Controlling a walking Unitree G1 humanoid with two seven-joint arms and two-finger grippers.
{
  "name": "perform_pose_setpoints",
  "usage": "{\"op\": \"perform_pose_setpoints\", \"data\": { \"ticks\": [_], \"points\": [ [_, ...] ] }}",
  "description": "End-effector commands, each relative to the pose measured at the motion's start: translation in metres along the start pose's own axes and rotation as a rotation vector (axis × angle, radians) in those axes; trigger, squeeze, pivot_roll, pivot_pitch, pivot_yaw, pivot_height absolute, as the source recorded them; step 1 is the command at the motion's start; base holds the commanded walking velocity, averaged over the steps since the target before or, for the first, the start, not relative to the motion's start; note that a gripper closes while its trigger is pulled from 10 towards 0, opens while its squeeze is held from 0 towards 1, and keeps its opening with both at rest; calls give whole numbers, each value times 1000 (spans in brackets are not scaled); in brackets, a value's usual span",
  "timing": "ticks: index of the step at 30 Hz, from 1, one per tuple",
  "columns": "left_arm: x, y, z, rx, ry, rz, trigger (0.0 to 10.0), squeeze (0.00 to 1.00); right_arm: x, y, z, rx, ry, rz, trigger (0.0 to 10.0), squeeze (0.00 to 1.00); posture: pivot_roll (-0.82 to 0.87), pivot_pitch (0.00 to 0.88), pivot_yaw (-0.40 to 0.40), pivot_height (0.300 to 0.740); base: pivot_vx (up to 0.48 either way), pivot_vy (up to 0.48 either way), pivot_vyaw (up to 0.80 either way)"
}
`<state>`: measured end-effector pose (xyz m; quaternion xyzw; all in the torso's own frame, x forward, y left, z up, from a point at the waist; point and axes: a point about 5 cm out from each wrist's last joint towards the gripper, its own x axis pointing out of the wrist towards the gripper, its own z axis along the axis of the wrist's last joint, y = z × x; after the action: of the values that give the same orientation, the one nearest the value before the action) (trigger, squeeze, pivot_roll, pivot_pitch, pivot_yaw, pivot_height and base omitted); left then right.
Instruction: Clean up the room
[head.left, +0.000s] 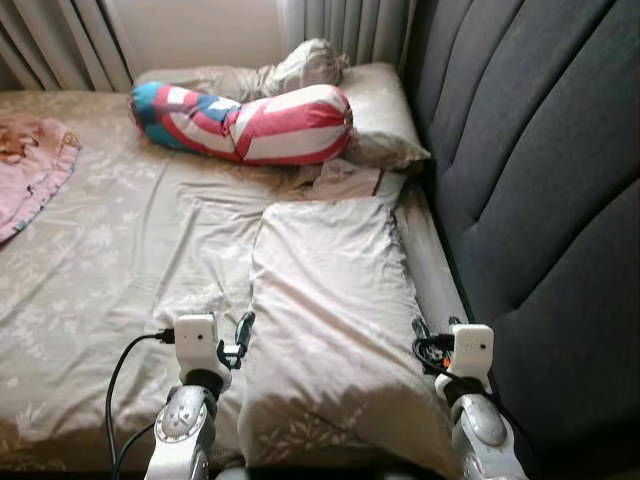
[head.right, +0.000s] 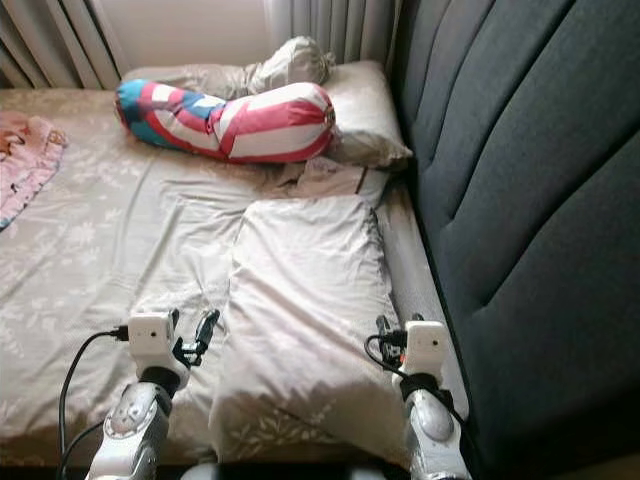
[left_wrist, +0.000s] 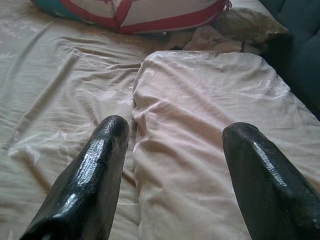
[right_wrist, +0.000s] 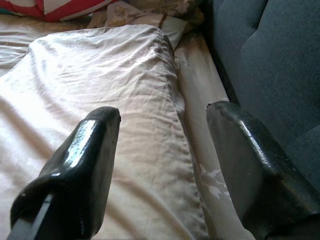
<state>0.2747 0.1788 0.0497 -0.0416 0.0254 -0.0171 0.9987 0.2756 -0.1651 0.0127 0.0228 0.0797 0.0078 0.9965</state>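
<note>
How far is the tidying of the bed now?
Little looks done. The sheet is wrinkled, the striped bolster lies askew. In hand: both open end effectors, left and right, flank the near pillow. Left: pillows, bolster, pink blanket.

Bed (head.left: 120, 240) with pillows (head.left: 335, 300), bolster (head.left: 250, 122)

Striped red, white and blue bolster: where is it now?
The striped bolster lies across the bed's far end, against the beige pillow beside the grey headboard.
</note>
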Motion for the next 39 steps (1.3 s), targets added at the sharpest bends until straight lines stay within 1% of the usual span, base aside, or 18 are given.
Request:
{"op": "perform_pose_setpoints", "data": {
  "ticks": [1,15,20,25,34,39],
  "points": [
    [-1,1,-2,-13,9,2,10000,0,-2,0,-4,3,23,-2,10000,0,-35,87,-44,668,0,0,0],
    [0,1,-3,-9,17,-2,10000,0,-1,0,-3,10,17,1,10000,0,-36,85,-43,668,0,0,0],
    [-1,0,-4,-6,24,-5,10000,0,-1,0,-5,19,31,-3,10000,0,-34,86,-44,668,303,0,0],
    [-1,-1,-4,-8,24,-12,10000,0,-1,0,-4,34,24,-3,10000,0,-34,86,-44,668,392,0,-646],
    [-1,0,-4,-9,23,-10,10000,0,0,2,-3,27,20,9,10000,0,-35,82,-43,668,422,0,0],
    [0,1,-3,-11,17,1,10000,0,-1,10,-2,14,12,83,10000,0,-37,80,-43,668,54,0,0]
  ]
}}
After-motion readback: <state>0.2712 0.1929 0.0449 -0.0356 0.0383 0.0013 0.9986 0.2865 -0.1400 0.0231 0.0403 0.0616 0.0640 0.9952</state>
